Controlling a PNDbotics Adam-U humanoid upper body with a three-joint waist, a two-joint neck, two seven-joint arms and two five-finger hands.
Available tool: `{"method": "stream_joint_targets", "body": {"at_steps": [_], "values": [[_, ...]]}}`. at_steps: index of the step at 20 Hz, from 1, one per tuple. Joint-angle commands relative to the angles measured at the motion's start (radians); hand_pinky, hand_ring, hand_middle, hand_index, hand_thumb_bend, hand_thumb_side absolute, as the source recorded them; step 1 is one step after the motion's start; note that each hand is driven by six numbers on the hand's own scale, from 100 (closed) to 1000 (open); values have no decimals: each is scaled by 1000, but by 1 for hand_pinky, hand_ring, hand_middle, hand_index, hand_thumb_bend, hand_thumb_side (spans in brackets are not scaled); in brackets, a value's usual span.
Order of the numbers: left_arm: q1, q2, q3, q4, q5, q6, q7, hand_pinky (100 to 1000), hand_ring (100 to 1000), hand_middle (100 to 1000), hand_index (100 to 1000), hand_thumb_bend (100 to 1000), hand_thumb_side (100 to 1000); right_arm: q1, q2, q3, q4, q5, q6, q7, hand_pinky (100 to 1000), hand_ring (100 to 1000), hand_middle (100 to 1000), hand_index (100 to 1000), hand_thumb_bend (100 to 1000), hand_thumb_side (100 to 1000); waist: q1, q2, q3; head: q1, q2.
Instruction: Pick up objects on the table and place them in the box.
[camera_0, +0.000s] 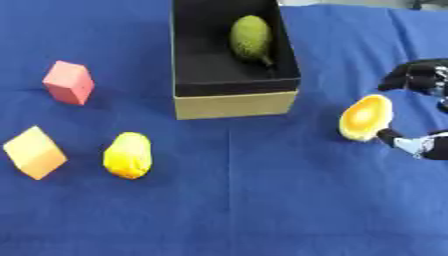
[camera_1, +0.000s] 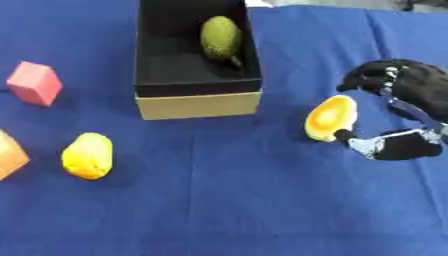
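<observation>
A halved orange fruit (camera_1: 331, 118) lies on the cloth by the open fingers (camera_1: 363, 80) and thumb of the right hand (camera_1: 407, 95), right of the box (camera_1: 199, 102), which holds a green fruit (camera_1: 220, 38).

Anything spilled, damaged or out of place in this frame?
Nothing stands out. The box sits upright with a green fruit inside; the right hand is at a halved orange fruit on the blue cloth.

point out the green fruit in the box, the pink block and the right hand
green fruit (camera_0: 251, 38), left eye view, middle of its body
pink block (camera_0: 68, 82), left eye view, front face
right hand (camera_1: 409, 82), right eye view, back of the hand
</observation>
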Motion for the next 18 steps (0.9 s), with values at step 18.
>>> {"method": "stream_joint_targets", "body": {"at_steps": [18], "values": [[-6, 4, -5, -15, 4, 6, -9, 857, 708, 627, 845, 100, 661, -28, -11, 14, -9, 20, 62, 97, 877, 899, 839, 870, 459, 504, 7, 13, 18, -18, -39]]}}
